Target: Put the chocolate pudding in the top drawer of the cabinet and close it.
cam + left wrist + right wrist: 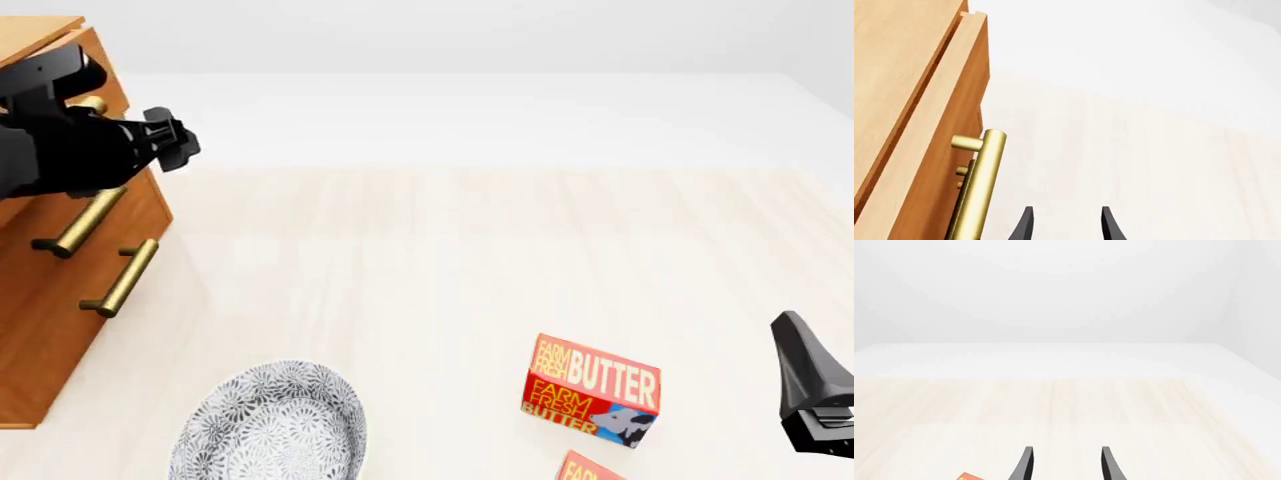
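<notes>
Brass handle of the cabinet sits just beside the left gripper, jaws apart, empty; right gripper likewise parted.

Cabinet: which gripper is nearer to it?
Left. The left gripper hangs open just beside a brass handle on the cabinet front; the right gripper sits far across the table, near the butter box.

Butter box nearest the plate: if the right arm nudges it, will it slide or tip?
The butter box lies flat on its broad face on the table, so it would probably slide, not tip. It looks like rigid printed carton, likely stiff under the fingers. Its flat sides make rolling unlikely.
</notes>
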